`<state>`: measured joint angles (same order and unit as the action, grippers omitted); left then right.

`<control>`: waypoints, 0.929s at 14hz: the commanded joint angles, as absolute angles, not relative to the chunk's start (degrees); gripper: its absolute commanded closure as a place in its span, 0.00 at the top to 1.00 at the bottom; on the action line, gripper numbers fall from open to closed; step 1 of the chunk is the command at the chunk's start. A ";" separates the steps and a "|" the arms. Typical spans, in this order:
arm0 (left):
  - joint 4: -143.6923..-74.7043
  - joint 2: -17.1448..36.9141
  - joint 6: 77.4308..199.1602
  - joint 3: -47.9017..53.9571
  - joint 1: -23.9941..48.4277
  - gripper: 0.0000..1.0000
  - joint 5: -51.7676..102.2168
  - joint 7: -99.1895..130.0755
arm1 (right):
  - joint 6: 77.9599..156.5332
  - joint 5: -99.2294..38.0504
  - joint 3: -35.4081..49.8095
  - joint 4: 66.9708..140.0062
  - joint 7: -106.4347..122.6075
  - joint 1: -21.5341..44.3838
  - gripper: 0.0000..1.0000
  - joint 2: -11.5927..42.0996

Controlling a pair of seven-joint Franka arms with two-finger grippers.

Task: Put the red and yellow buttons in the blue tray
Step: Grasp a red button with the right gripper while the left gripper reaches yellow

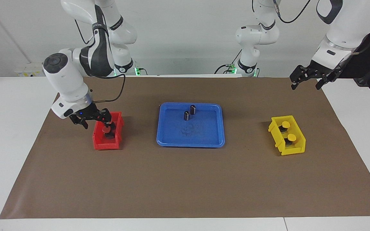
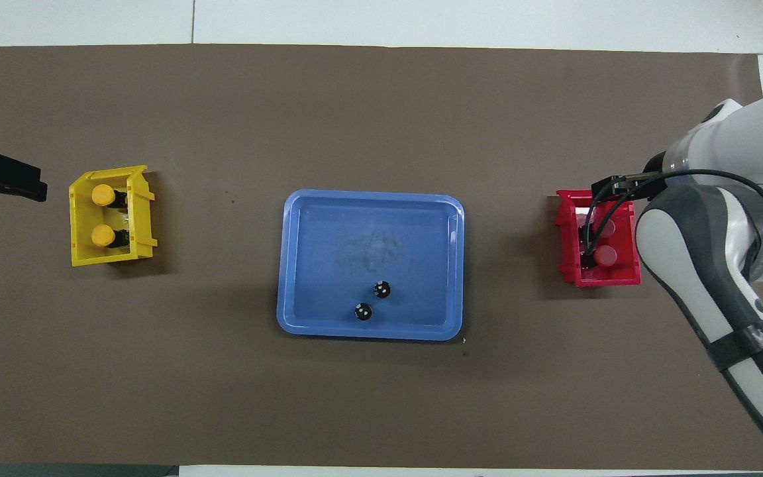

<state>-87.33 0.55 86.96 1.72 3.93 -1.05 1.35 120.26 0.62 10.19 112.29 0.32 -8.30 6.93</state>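
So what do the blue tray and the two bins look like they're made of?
The blue tray: probably moulded plastic, smooth, its floor scuffed. The red bin and yellow bin: likely rigid plastic too, with even colour, ribbed walls and a slight sheen.

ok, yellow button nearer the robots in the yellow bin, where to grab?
Grip the nearer yellow button by its round cap, straight down from above. It stands upright in the yellow bin, cap on top, with walls close around its dark base, so a side approach looks blocked. Mind the second yellow button right beside it.
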 commanded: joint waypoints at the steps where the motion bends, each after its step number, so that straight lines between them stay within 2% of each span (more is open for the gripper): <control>1: -89.82 -1.05 88.77 1.85 3.34 1.00 0.00 2.90 | 122.34 -0.44 10.20 115.74 -0.18 -8.26 0.74 4.84; 4: -90.17 -1.23 88.33 1.85 3.34 1.00 0.00 2.72 | 126.03 -0.44 10.20 119.78 -0.18 -8.79 0.73 4.13; 7: -92.54 -2.45 89.03 1.85 3.16 1.00 0.00 3.16 | 127.79 -0.44 10.20 120.41 -0.09 -8.96 0.71 5.53; 13: -92.81 -2.55 89.12 1.85 2.37 1.00 0.00 2.72 | 129.28 -0.44 10.20 122.42 -0.18 -8.79 0.64 5.98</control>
<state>-90.34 -0.59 87.58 1.70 2.92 -0.97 2.47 127.17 0.62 9.88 120.33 0.00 -8.37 6.63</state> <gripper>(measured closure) 0.000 0.344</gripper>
